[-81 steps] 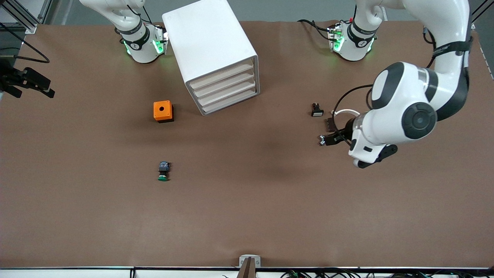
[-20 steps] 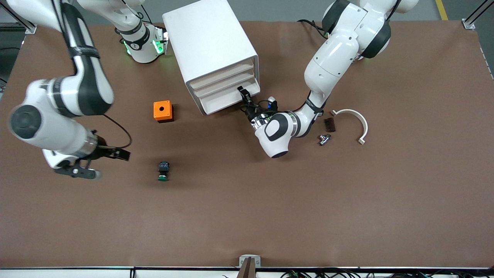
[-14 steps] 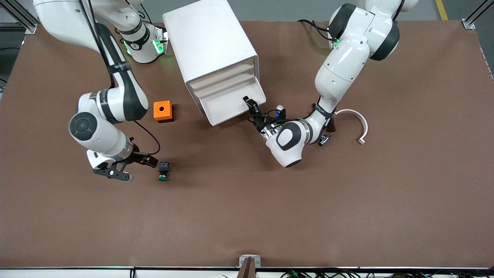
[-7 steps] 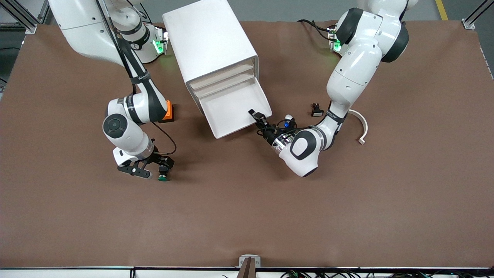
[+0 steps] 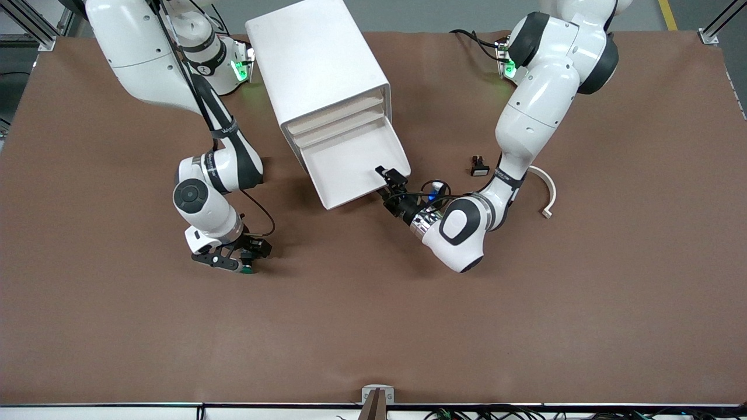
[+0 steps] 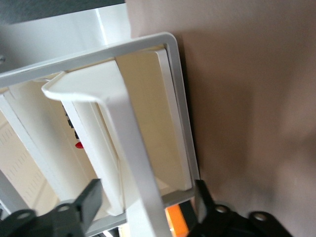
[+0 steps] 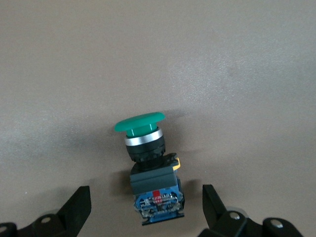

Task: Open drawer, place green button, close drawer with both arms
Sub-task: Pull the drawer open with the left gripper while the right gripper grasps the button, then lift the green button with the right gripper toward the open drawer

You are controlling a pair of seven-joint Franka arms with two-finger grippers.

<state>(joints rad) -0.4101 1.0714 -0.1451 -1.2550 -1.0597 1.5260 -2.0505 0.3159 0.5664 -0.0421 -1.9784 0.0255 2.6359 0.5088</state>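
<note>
— Now, your drawer point(image 5: 353, 166)?
— Lowest of the cabinet point(image 5: 318, 76), pulled out. Left gripper point(image 5: 390, 179) at its front corner, jaws spread either side of the front lip.
— Your button point(image 7: 148, 163)?
— Lying on the bench point(image 5: 373, 303), well apart from the drawer. Right gripper point(image 5: 248, 256) down over it, jaws wide, straddling without touching.

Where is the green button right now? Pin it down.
The button lies on the table toward the right arm's end, nearer the front camera than the open drawer. The right gripper is open around its body.
</note>
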